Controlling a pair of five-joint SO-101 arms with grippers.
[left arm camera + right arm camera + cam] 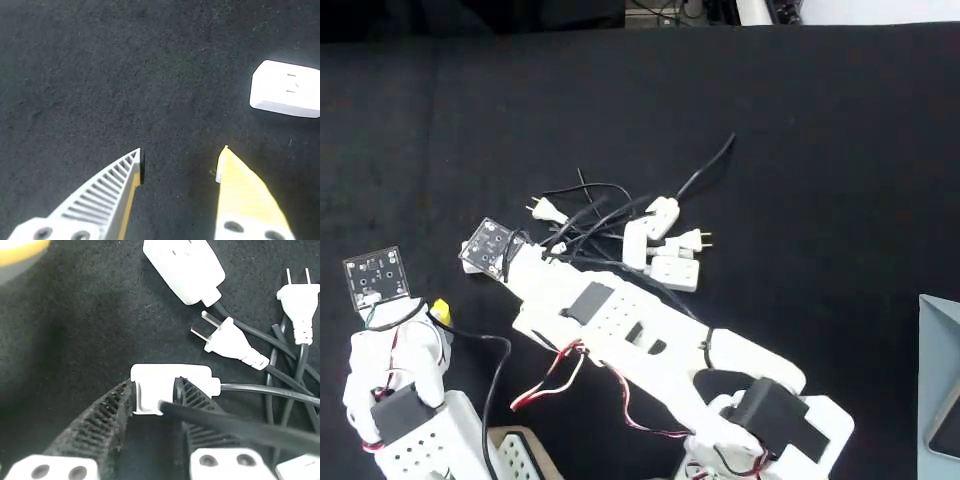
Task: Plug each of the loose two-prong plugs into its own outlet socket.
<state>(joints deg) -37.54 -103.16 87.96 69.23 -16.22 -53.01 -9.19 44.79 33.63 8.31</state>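
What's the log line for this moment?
left gripper: open over table | right gripper: around plug over outlet socket | plugs: loose

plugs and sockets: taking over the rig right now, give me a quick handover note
Left gripper: open, empty, above the table, a white socket nearby.
Right gripper: around a plug over a corded socket among the cables.
Loose plug and second plug lie just beyond, beside another socket.
Done: no plug seen seated. Left: every pairing.
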